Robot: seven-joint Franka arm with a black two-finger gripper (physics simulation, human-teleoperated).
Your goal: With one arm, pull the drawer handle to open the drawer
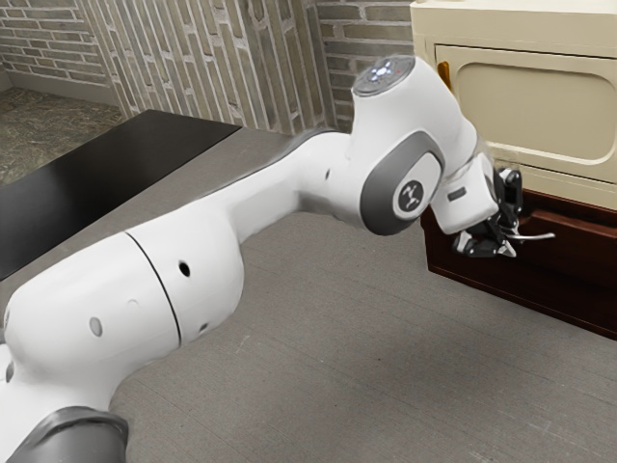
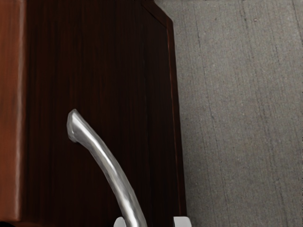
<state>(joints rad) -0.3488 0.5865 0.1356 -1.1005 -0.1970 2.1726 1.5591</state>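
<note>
The white, jointed robot arm [image 1: 183,260] reaches across the exterior view from its left side, bends over at the dark grey-ringed wrist joint and brings the black two-finger pincer [image 1: 509,230] to the front of the dark reddish-brown wooden drawer unit [image 1: 545,275]. The pincer is open, its two fingers apart. In the wrist view the curved, silvery metal drawer handle [image 2: 111,168] passes between the two pale fingertips [image 2: 182,222], overlapping one of them and leaving a gap to the other, so it lies between the fingers without being clamped. Whether the nearer finger touches it, I cannot tell.

The handle is on the dark front of the drawer unit; its visible end meets the wood, and its bar arches away from there toward the pincer. In the exterior view its slim, pale end pokes out past the fingers. How far the drawer is open, if at all, I cannot tell.

Above the drawer unit is a cream cabinet section [image 1: 588,24] with a framed, panelled door [image 1: 540,101] and a small amber-coloured fitting [image 1: 444,75] at the door's edge. The unit rests on the grey, streaked table [image 1: 357,357]. A flat black slab [image 1: 106,183] lies at the exterior view's left, and a grey-brown brick wall [image 1: 207,63] rises behind.
</note>
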